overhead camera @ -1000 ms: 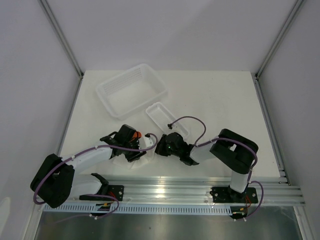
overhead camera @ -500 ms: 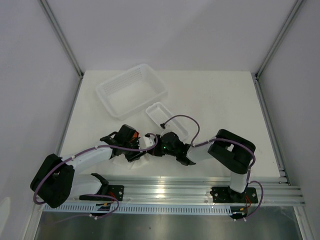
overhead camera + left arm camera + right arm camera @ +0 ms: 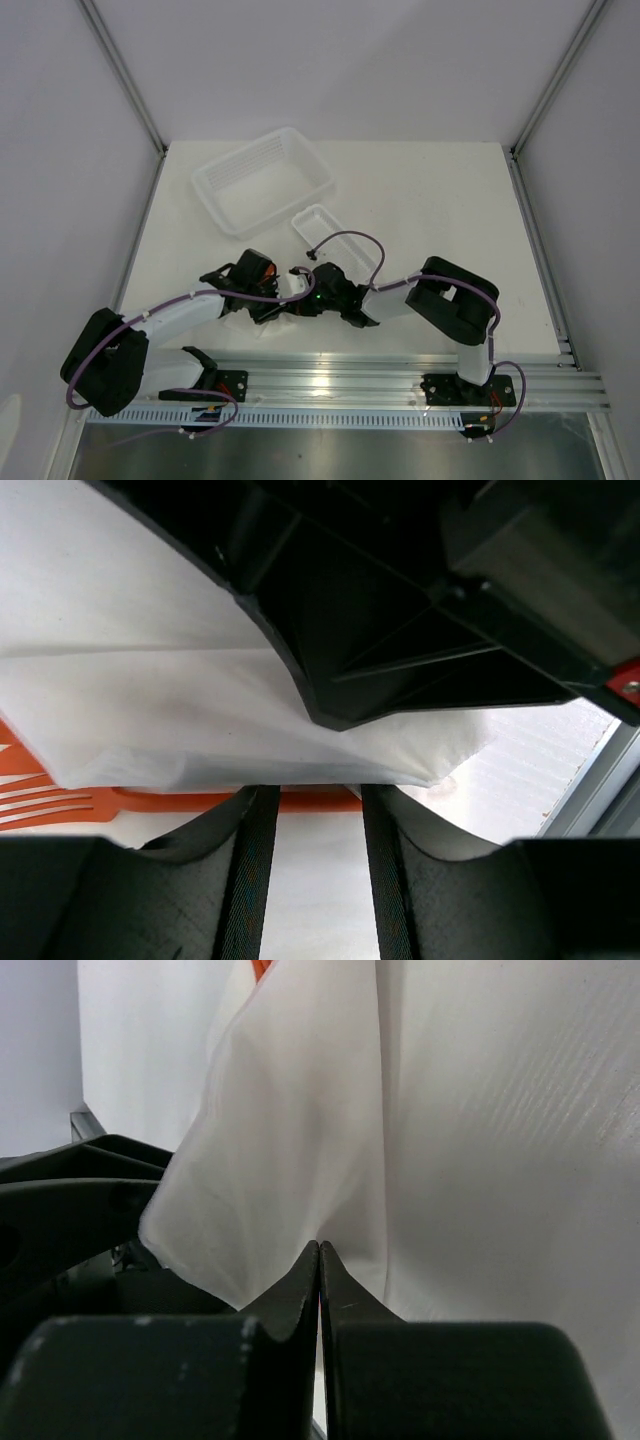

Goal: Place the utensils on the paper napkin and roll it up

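**Rolling stage, both arms at the front-left of the surface [image 3: 440, 190].** The large basket [image 3: 262, 180] and the small ribbed tray [image 3: 318, 225] stand apart behind the arms.

- **Right claw [image 3: 320, 1260]:** its two fingers are pressed tip to tip on an edge of the paper napkin [image 3: 290, 1140]. The edge is held raised, so the sheet folds over as a loose flap.
- **Utensils [image 3: 150, 800]:** in the left wrist view they lie beneath that flap, with orange tines at the left and a slim handle running across under the fold. Any other pieces are hidden by the paper.
- **Left claw [image 3: 313, 815]:** its fingers are close together with a narrow gap between them. It sits low over the napkin's lower layer, right at the handle, probably to pin the sheet and cutlery while the flap is drawn across.

Judged stage: the utensils are placed and the first fold of the roll is under way.
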